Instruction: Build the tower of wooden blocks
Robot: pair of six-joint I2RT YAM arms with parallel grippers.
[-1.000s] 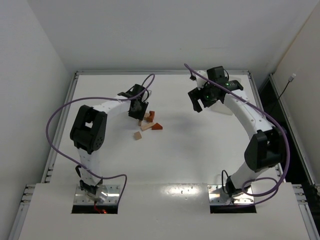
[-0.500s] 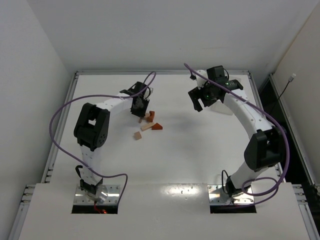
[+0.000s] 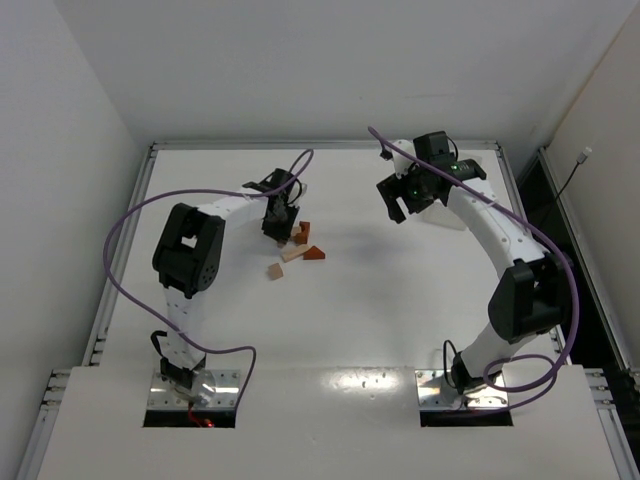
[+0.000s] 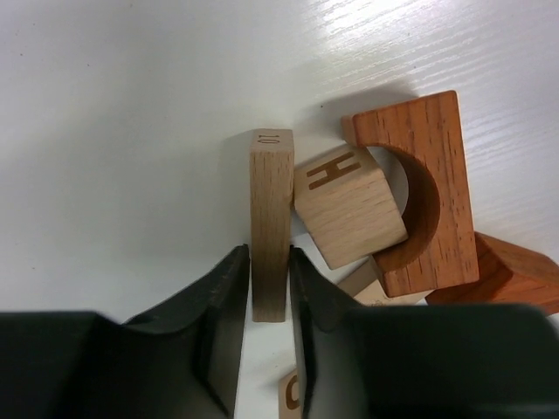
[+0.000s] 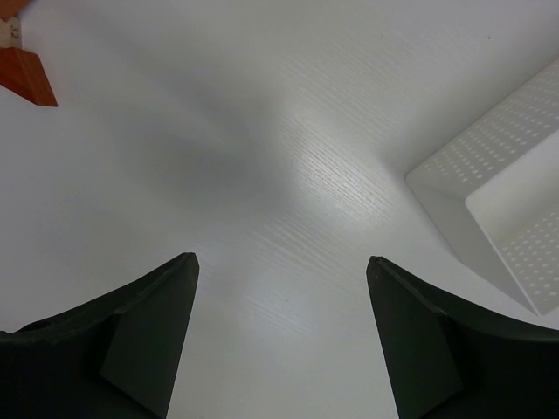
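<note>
Jaws of the left gripper (image 4: 269, 262) press against both long faces of a tan plank (image 4: 271, 183), pinching its near end at the bottom middle of the left wrist view (no gap shows on either side). The plank seems to lie on a narrow edge on the table (image 4: 113, 131). Its long axis runs straight away from the fingers, up the frame, so the grip is across the thin way and most of the length sticks out ahead.

Just right of it sits a tan cube (image 4: 349, 214) marked with an H, tilted against a reddish-brown arch (image 4: 437, 175). A reddish-brown wedge (image 4: 515, 275) pokes in at the right edge.

No tower stands yet. In the top view the blocks are a loose heap (image 3: 305, 245) left of the table's middle, with one tan block (image 3: 274, 271) apart at its lower left. The left arm is right on the heap. The right gripper (image 3: 405, 200) hangs well apart toward the upper right, its jaws spread wide over bare table, with a white tray (image 5: 515, 201) at the right of its wrist view.

With the cube so close, I judge a straight upward lift safest.
</note>
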